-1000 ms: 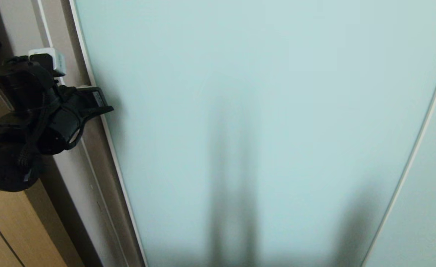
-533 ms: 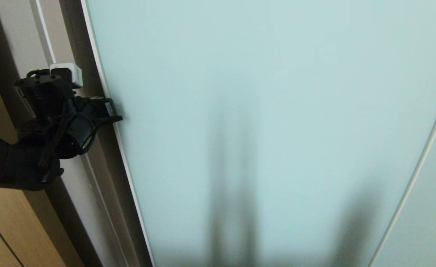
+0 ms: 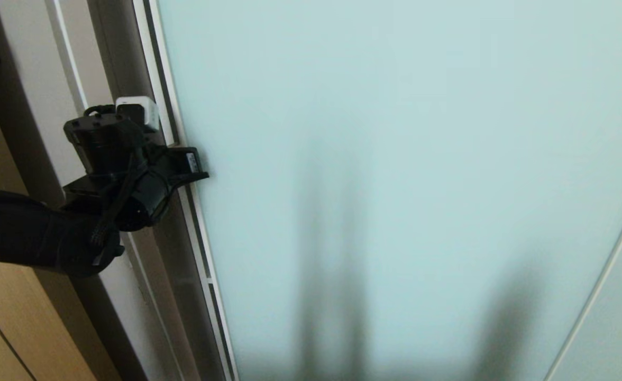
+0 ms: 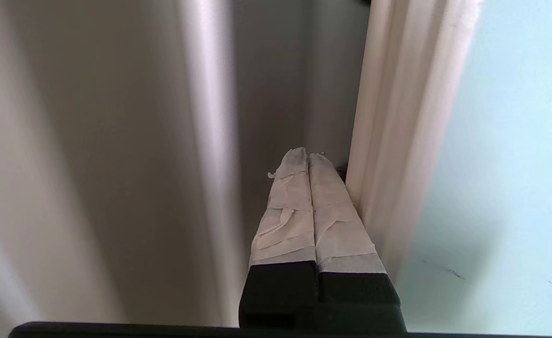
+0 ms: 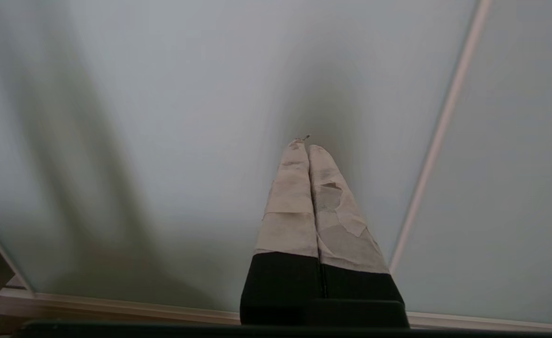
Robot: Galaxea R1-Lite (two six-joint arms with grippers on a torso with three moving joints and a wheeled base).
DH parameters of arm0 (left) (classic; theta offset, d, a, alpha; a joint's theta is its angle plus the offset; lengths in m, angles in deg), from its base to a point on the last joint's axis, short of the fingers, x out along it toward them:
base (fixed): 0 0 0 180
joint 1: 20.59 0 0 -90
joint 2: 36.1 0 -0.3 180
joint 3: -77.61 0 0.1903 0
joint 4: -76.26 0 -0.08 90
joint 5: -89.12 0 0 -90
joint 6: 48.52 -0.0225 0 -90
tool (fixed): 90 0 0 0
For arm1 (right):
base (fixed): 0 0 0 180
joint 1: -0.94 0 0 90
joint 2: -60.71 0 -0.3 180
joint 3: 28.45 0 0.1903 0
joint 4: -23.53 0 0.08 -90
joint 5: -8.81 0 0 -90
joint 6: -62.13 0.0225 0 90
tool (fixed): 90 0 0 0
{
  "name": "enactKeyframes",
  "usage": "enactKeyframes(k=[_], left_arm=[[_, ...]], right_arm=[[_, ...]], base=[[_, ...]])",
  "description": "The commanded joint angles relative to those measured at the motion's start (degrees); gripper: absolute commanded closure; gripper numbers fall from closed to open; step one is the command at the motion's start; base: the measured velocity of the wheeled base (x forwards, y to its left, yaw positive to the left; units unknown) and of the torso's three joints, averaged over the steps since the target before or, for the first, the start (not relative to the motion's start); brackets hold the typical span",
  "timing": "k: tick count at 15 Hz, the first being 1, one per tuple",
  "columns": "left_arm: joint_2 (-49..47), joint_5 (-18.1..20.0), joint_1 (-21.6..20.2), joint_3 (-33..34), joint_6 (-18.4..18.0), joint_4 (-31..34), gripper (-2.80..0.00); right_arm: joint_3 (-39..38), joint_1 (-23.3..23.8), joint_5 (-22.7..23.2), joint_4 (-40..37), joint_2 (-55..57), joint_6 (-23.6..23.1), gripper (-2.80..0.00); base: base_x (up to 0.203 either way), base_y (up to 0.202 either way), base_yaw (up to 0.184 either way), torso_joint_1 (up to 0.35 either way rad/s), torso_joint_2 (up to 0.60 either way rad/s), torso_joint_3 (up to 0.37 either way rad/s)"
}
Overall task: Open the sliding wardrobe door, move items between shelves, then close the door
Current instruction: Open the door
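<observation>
Against the sliding wardrobe door's [image 3: 395,159] left frame edge, closed left end effector [image 4: 309,157].

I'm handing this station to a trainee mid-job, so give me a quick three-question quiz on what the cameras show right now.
1. True or false: the left gripper is shut, its taped fingers beside the silver frame of the sliding wardrobe door.
2. What does the right gripper hold? A) a cushion B) nothing C) a latch plate
3. Fill in: in the head view, a narrow dark ____ runs along the door's left edge.

Key:
1. True
2. B; it is shut and empty, pointing at the frosted glass.
3. gap
</observation>
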Motion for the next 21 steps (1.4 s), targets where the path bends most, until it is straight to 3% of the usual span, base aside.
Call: enactKeyframes(k=[1,7,13,21], left_arm=[[-2.4,0.2,1.8,-2.1,0.0,-0.4,0.00],[-6.7,-0.3,9.9,-4.2,0.0,-0.5,0.00],[-11.4,-0.4,14.6,-8.6,0.0,-2.4,0.00],[-21.6,-0.7,24.0,-20.8,-1.9,-2.2,0.00]], right_arm=[[0.0,0.0,0.0,0.0,0.0,0.0,0.00],[0.0,0.0,0.0,0.0,0.0,0.0,0.00],[0.0,0.0,0.0,0.0,0.0,0.0,0.00],[0.0,0.0,0.0,0.0,0.0,0.0,0.00]], base=[[0.000,0.000,0.000,0.000,0.00,0.000],[0.000,0.000,0.000,0.000,0.00,0.000],[0.000,0.000,0.000,0.000,0.00,0.000],[0.000,0.000,0.000,0.000,0.00,0.000]])
